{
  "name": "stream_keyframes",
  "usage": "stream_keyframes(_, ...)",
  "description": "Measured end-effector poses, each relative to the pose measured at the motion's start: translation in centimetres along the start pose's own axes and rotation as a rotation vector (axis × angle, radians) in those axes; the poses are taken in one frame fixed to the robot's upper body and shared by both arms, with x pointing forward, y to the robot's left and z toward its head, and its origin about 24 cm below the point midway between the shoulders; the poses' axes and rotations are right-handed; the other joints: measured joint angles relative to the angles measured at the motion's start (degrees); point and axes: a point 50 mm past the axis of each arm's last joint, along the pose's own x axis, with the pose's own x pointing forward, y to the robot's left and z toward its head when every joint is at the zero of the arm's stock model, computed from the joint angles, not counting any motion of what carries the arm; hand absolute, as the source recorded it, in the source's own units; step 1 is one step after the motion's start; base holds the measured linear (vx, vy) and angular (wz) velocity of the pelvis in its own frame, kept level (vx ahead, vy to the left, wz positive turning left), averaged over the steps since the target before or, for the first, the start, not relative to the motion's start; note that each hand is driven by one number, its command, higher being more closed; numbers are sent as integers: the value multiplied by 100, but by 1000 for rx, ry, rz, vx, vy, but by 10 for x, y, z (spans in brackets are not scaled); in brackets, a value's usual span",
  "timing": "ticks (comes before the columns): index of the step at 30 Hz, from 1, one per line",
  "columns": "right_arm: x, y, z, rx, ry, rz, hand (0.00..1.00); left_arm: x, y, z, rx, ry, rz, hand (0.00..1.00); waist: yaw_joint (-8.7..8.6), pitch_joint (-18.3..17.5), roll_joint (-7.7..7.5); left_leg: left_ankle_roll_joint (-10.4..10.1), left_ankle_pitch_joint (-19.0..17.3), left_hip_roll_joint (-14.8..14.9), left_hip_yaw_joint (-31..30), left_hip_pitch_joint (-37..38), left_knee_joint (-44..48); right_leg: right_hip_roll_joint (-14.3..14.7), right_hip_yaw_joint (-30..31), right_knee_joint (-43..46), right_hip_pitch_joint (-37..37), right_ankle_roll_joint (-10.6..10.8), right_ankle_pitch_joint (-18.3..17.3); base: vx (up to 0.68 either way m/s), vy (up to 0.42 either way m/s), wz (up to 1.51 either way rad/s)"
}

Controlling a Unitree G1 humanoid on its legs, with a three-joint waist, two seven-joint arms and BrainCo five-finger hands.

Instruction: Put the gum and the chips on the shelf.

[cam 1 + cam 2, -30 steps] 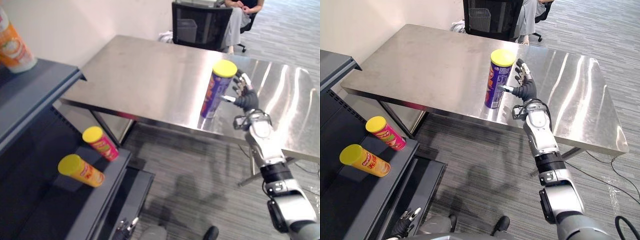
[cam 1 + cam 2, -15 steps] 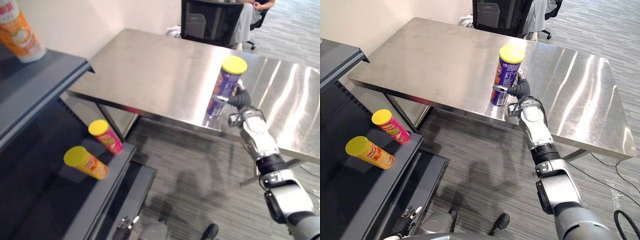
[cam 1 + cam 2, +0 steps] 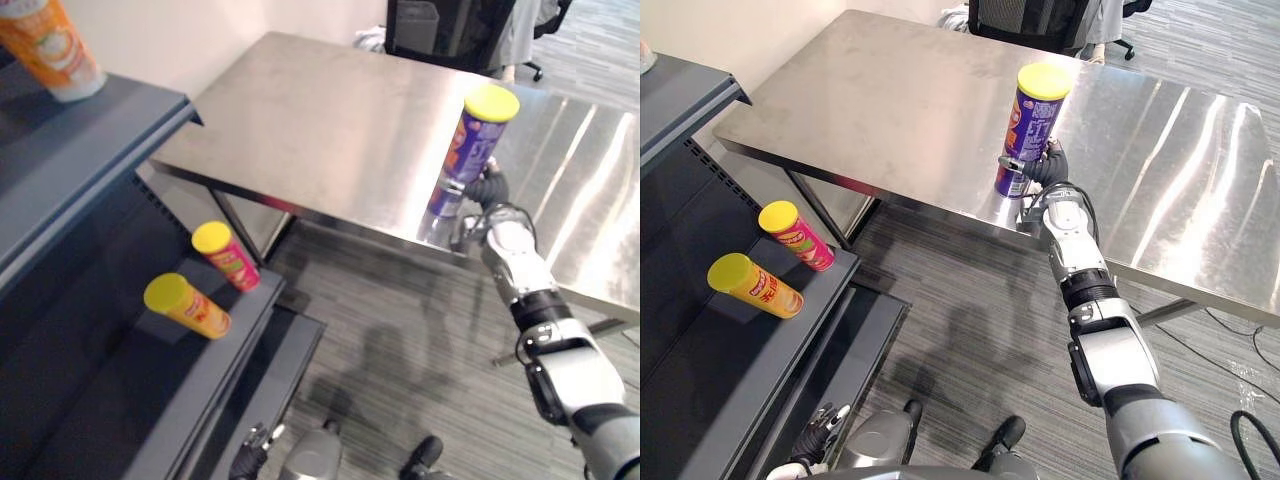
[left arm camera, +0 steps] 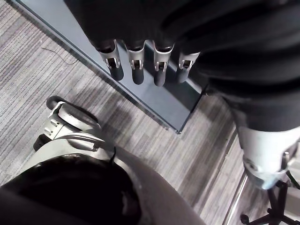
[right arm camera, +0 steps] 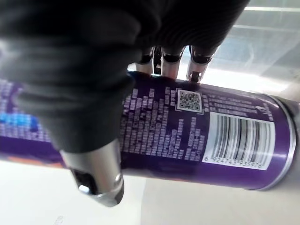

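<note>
Steel table [image 3: 330, 130], right hand [image 3: 1052, 168] curled round purple chips can [image 3: 1033, 128]

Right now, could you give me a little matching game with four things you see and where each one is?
Things:
1. purple can
2. red can
3. orange bottle
4. left hand

Places:
A. on the top shelf
B. low over the floor, fingers relaxed
C. on the steel table, right hand curled round it
D. on the lower shelf, beside an orange can

Pairs: 1-C, 2-D, 3-A, 4-B.
</note>
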Motion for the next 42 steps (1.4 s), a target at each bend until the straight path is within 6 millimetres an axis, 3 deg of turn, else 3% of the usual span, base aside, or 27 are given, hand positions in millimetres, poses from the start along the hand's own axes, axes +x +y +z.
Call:
stream_keyframes(9,0,3,8,-12,-44,-4,100,3,-1,5,14,-13,-5,0,19,49,-31,-10,-10,16,47,-7,18,3,89,59,-55,-4,1,-12,16,-3)
stream_keyframes(12,-1,10,33,10,-154,12,100,3,1,6,26,-13,-1,0,-5,52,-37,-21,-18,48,145,0,20,34,167,48,-88,-31,21,-9,7,-14)
stream_keyframes(13,-5,13,51,29,-239,27,100,3,2,6,27,-12,3,0,-26,53,-39,-26,-22,59,171,6,20,46,221,49,-111,-40,28,-3,5,-14)
stream_keyframes(14,-6,14,55,33,-257,31,100,3,2,6,27,-12,3,0,-29,53,-39,-27,-23,61,173,7,20,47,231,49,-116,-41,29,-2,4,-17)
stream_keyframes(16,-19,15,79,56,-394,54,100,3,3,6,30,-9,16,0,-104,55,-62,-29,-24,74,294,42,-6,50,334,54,-146,-54,40,-6,16,-22)
stream_keyframes(19,-36,12,86,77,-473,94,100,1,9,3,53,4,47,0,-204,26,-151,-28,-23,112,484,227,-141,62,555,67,-146,-55,42,0,18,-33)
stream_keyframes(26,-73,-8,62,189,-447,131,100,-5,21,-10,38,53,104,0,-594,-185,-346,-44,-48,225,834,404,-367,176,921,15,-251,-92,23,-4,-5,-29)
stream_keyframes(31,-91,-17,35,207,-364,155,100,-8,26,-16,34,81,126,0,-688,-376,-349,-76,-67,262,941,501,-380,257,1048,-23,-247,-116,44,34,-4,-16)
stream_keyframes(37,-113,-22,16,218,-307,182,100,-12,28,-22,34,101,146,0,-833,-568,-360,-74,-68,260,994,578,-477,244,1106,-21,-247,-111,47,-8,15,-4)
stream_keyframes(42,-126,-38,1,217,-254,138,100,-12,28,-24,37,107,152,0,-925,-615,-355,-52,-121,256,1131,605,-472,236,1263,-13,-256,-105,47,-43,27,-15)
